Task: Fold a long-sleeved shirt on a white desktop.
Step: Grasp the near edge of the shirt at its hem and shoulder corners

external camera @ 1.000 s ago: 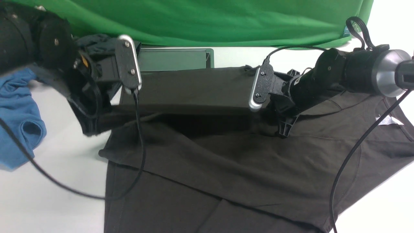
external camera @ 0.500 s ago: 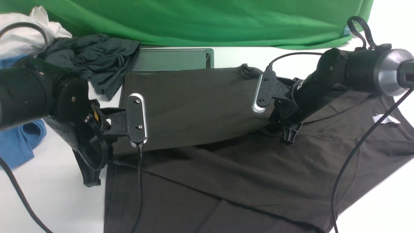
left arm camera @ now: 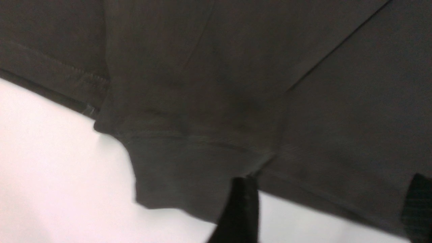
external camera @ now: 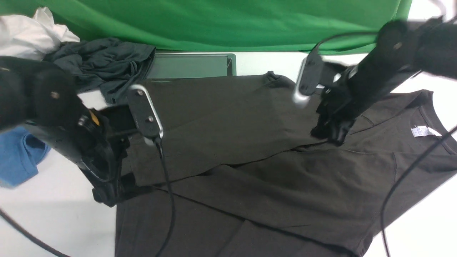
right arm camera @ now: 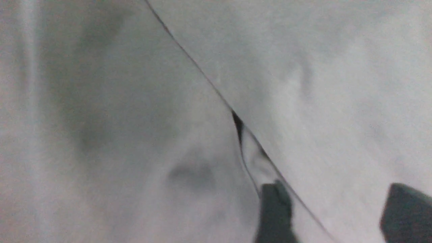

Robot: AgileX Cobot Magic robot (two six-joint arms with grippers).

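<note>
The long-sleeved shirt (external camera: 250, 171) lies spread on the white desktop (external camera: 53, 221), very dark, its neck label (external camera: 419, 131) at the right. Its far part lies folded over the body as a flat band. My left gripper (external camera: 114, 191) is open at the shirt's left edge; in the left wrist view its fingers (left arm camera: 240, 209) stand wide apart over the shirt's hem (left arm camera: 202, 152) and the bare desktop (left arm camera: 50, 175). My right gripper (external camera: 330, 134) hangs open just above the fold's right end. In the right wrist view its fingertips (right arm camera: 275, 212) are spread over washed-out cloth (right arm camera: 118, 118), holding nothing.
At the back left lie a slate-grey garment (external camera: 103, 67), a white cloth (external camera: 28, 32) and a blue shirt (external camera: 18, 157). A flat grey-green tray (external camera: 189, 66) sits before the green backdrop (external camera: 214, 21). Black cables trail from both wrists across the shirt.
Both grippers brought the lifted far edge down toward me onto the shirt's body, then opened and let it go. The right arm has since risen toward the back right.
</note>
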